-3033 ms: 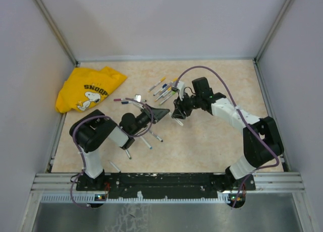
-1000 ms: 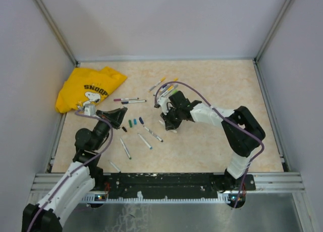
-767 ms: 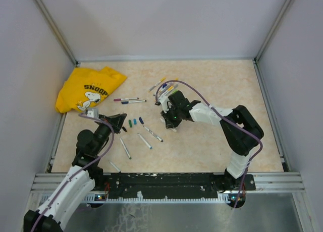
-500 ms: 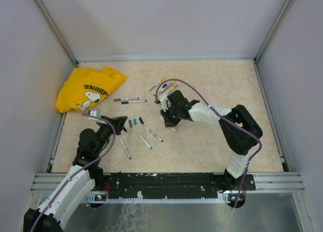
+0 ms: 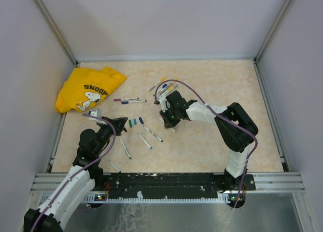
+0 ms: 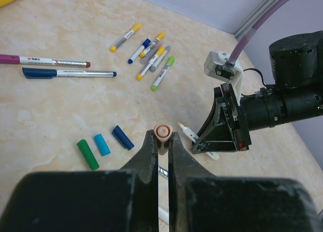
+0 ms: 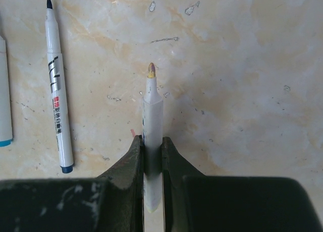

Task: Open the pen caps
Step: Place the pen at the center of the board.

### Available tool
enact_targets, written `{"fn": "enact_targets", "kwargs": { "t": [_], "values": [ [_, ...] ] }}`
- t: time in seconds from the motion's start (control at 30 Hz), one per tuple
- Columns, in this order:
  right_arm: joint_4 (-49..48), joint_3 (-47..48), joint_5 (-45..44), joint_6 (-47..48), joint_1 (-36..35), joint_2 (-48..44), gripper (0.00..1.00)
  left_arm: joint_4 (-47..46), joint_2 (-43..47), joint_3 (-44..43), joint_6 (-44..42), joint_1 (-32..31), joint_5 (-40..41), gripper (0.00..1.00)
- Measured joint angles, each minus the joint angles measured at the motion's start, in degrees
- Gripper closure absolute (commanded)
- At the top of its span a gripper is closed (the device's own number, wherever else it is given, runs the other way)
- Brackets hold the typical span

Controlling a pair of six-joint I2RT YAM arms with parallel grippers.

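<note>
**Hands parted, cap off the pen**

Your left hand (image 6: 161, 139) has drawn back toward the near left since three seconds ago, when it met your right hand (image 7: 151, 140) tip to tip over the middle of the tabletop (image 5: 212, 80). Over the last second the right hand has barely shifted. The two are now well apart.

Your left hand is clenched on an orange cap (image 6: 162, 130), which it holds end-on to its wrist camera, above the tabletop. Your right hand is clamped around a bare pen (image 7: 153, 108), whose orange tip points away from the fingers. In that wrist view a dark-tipped pen (image 7: 56, 91) lies flat to the left of it, not touching.

Beside your left hand three loose caps lie in a row on the tabletop: a green cap (image 6: 88, 154), a light-blue cap (image 6: 101, 144) and a dark-blue cap (image 6: 122, 137). Several uncapped pens (image 5: 152, 133) lie scattered near them.

Farther back, a pink-capped pen (image 6: 43, 61) and a navy-capped pen (image 6: 68, 73) lie side by side. A bunch of capped pens (image 6: 151, 63), with yellow, blue and green caps, sits just behind your right hand. A yellow shirt (image 5: 88, 88) is crumpled in the far-left corner.
</note>
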State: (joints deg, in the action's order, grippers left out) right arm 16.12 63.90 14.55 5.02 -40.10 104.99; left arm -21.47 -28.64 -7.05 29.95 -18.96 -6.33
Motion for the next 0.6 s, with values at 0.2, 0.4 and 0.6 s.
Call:
{"fn": "enact_targets", "kwargs": {
  "t": [0.2,0.4,0.6],
  "values": [
    [0.22,0.52,-0.44,-0.17,-0.42,0.44,0.96,0.26,0.42,0.31,0.02,0.00,-0.11,1.00],
    [0.68,1.84,-1.11,-0.37,-0.55,1.46,0.96,0.35,0.44,0.35,0.07,0.00,-0.31,1.00],
    [1.03,2.21,-1.18,-0.70,-0.59,1.62,0.92,0.55,0.44,0.39,0.22,0.00,-0.55,1.00]
  ]
}}
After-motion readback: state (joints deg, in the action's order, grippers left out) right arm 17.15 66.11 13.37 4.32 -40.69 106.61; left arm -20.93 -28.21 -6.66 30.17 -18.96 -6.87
